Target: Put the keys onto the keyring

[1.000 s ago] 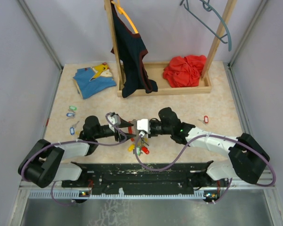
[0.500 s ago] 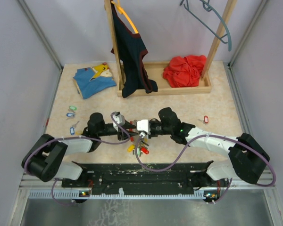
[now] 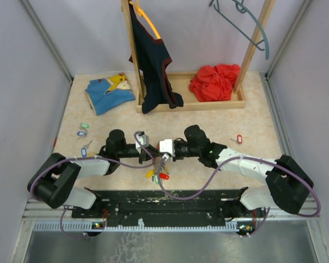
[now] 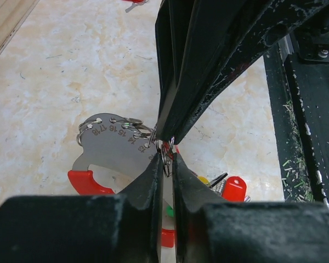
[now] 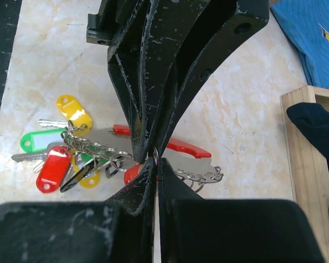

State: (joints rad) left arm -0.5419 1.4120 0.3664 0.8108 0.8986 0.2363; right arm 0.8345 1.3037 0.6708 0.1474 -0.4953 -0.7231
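The keys [image 3: 159,174], with red, yellow and green tags, lie bunched at the near middle of the table [image 3: 219,126], against a numbered metal plate [image 4: 112,148]. Just above them the left gripper [image 4: 164,164] and right gripper [image 5: 155,164] meet tip to tip, each filling the other's view. Both are pinched down onto the thin keyring [image 4: 165,156]. A blue-tagged key [image 3: 81,133] lies to the left and a red-tagged key [image 3: 239,138] to the right. The far wooden tray [image 3: 219,103] holds a red cloth [image 3: 214,81].
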